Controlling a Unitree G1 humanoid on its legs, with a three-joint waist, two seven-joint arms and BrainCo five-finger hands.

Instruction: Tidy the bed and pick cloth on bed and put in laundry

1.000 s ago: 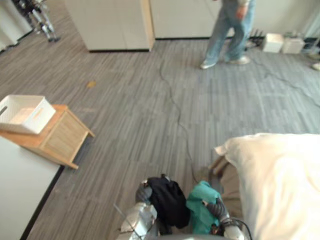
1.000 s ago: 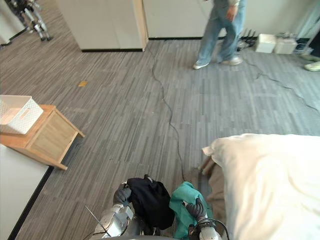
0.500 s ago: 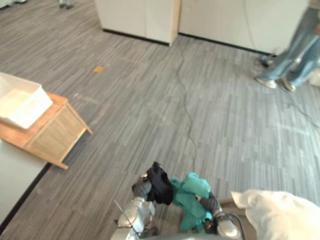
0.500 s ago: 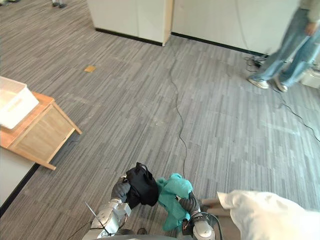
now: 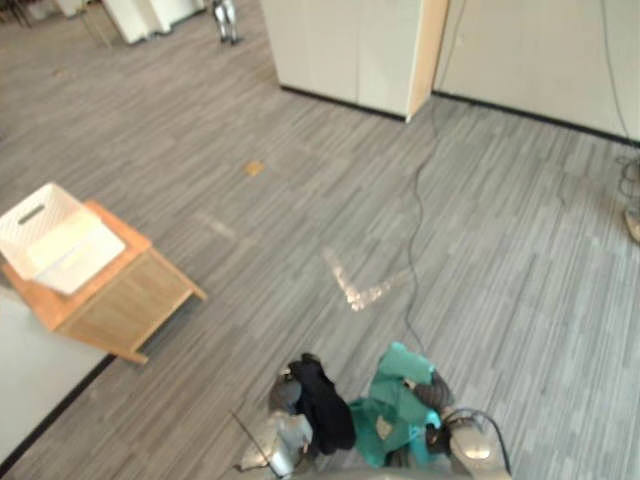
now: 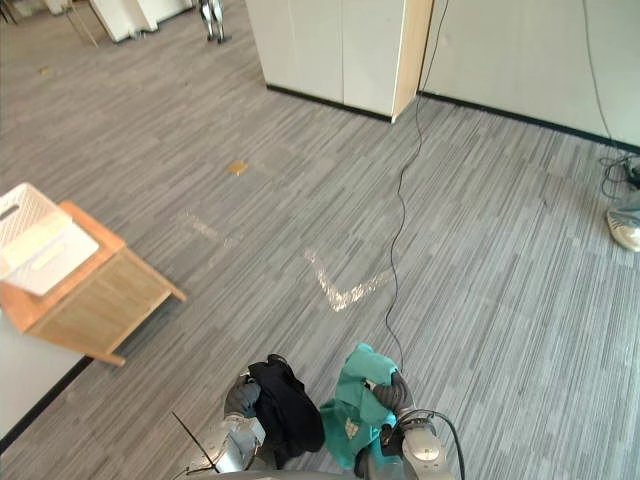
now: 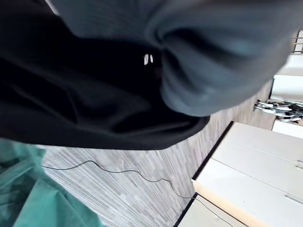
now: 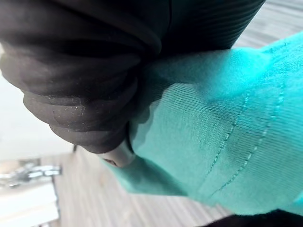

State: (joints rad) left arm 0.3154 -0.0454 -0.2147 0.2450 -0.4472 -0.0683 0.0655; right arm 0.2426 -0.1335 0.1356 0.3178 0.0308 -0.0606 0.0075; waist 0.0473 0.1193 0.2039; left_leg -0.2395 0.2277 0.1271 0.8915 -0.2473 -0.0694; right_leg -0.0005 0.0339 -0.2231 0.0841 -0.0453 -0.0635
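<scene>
Black cloth (image 5: 322,408) hangs bunched over the left hand (image 5: 284,392), close in front of the robot. The hand is clenched on the garment. Just beside it on the right, a teal garment (image 5: 398,408) droops from the right hand (image 6: 396,386), whose dark-tipped fingers (image 8: 117,155) are curled into the knit and grasp it. Both pieces hang clear of the grey striped floor (image 5: 500,260), nearly touching each other.

The move ahead turns on the white laundry basket (image 5: 22,218). It sits on a low wooden side table (image 5: 135,300) well apart from both hands, ahead and far to the robot's left. Its long axis runs slantwise to the robot's line of sight, one corner nearest. The left hand — the one with the black cloth — is on the nearer side. The teal garment, I judge, has to cross further to reach the opening.
</scene>
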